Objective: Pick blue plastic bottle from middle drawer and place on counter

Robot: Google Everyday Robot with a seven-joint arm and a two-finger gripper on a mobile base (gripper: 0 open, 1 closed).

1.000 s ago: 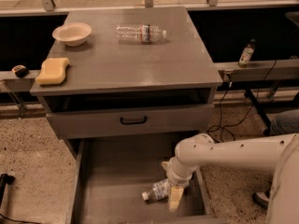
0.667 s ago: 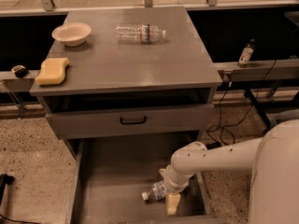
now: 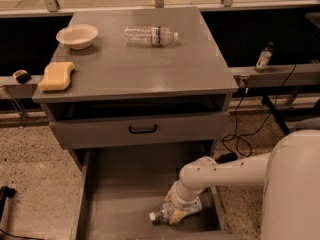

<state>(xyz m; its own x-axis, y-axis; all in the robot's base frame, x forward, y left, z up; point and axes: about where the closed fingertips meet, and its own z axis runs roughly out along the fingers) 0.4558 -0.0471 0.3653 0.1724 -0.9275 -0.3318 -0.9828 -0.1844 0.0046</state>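
The blue plastic bottle lies on its side on the floor of the open middle drawer, near the front right, with its white cap pointing left. My gripper reaches down from the right and sits right on the bottle's middle, hiding part of it. The bottle still rests on the drawer floor. The counter is the grey top of the cabinet, above and behind the drawer.
On the counter lie a clear bottle with a red-and-blue label band, a white bowl and a yellow sponge. A closed drawer front with a black handle overhangs the open drawer. A small bottle stands on the right ledge.
My gripper has moved a little left and down along the bottle, now covering its middle. The bottle stays on the drawer floor.
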